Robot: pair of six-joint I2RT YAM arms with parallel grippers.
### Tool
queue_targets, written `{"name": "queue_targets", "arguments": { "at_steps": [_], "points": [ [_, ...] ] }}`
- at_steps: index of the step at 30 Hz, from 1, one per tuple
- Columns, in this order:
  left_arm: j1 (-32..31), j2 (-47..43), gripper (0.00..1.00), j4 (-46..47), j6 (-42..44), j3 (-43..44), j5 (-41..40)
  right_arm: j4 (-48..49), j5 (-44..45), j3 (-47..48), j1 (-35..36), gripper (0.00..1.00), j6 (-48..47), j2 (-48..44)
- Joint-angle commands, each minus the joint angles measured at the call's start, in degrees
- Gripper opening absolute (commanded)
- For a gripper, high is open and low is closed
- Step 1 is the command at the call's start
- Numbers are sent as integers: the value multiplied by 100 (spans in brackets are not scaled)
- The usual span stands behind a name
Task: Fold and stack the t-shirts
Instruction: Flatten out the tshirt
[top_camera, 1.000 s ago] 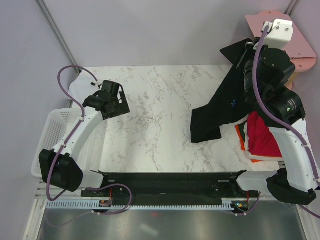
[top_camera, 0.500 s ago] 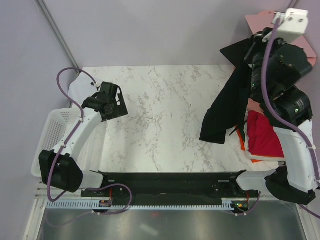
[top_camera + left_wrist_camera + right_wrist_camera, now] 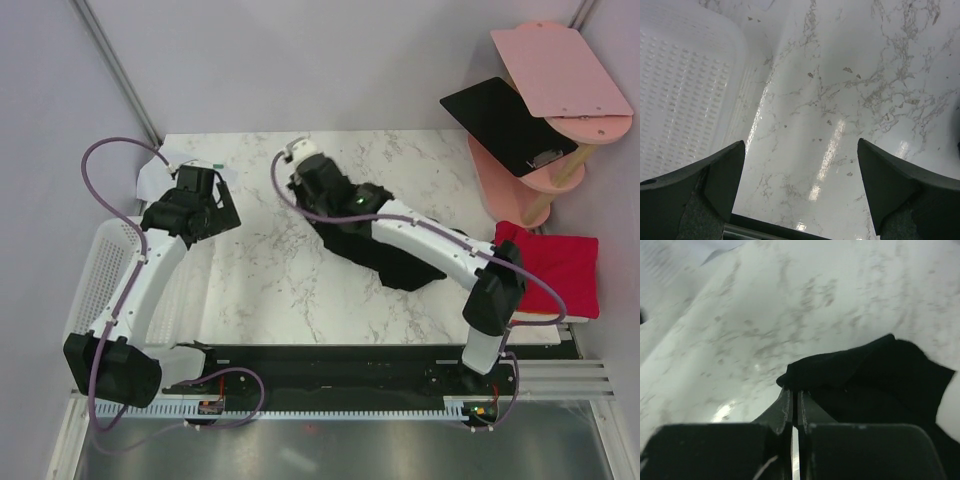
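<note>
Black t-shirt (image 3: 400,268), trailing in the air above surface (image 3: 270,275), edge pinched in clenched right jaws, bulk just beside them; left jaws released, holding nothing, well apart; red t-shirt (image 3: 560,272) far from both.

Open tabletop (image 3: 275,292) lies between white basket (image 3: 95,272) and black t-shirt (image 3: 395,268).

The top camera looks steeply down from above the near edge over the whole bench (image 3: 270,290). Both wrist cameras sit close above it; the right one and the top view share the black t-shirt (image 3: 865,385).
</note>
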Motion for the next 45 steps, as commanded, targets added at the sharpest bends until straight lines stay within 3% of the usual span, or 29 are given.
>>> {"name": "queue_targets", "arguments": {
  "at_steps": [1, 5, 9, 12, 13, 15, 16, 19, 20, 24, 29, 35, 45],
  "points": [
    [374, -65, 100, -146, 290, 200, -116, 850, -108, -221, 1224, 0, 787, -382],
    [612, 23, 100, -146, 387, 165, -133, 1325, 253, -977, 2488, 0, 1579, -470],
    [718, 137, 100, -146, 448, 112, -212, 1695, -97, -1112, 3097, 0, 1669, -119],
    [727, 242, 100, -120, 501, 95, -151, 1678, -301, -795, 3423, 39, 1397, 145],
    [727, 269, 100, -102, 536, 94, 40, 1661, 13, -786, 3484, 65, 1283, 58],
    [727, 295, 100, -32, 632, 51, 261, 1696, 549, -908, 3502, 87, 1212, -152],
    [727, 295, 100, 20, 668, 16, 532, 1722, 1292, -1135, 3511, 98, 1081, -449],
    [727, 199, 100, 275, 773, -177, 1095, 1705, 2132, -1566, 3205, 98, 834, -995],
    [718, 181, 100, 328, 791, -230, 1193, 1661, 2317, -1672, 2803, 98, 851, -1128],
    [718, 137, 100, 407, 738, -424, 1440, 1389, 2275, -2191, 1519, 98, 922, -1428],
    [718, 14, 100, 408, 738, -503, 1554, 1292, 2143, -2473, 315, 97, 684, -858],
    [718, -179, 100, 373, 817, -556, 1493, 1327, 1230, -2193, -329, 94, 763, -14],
    [718, -118, 100, 355, 844, -714, 1378, 659, 122, -1314, -382, 91, 816, 1057]
  ]
}}
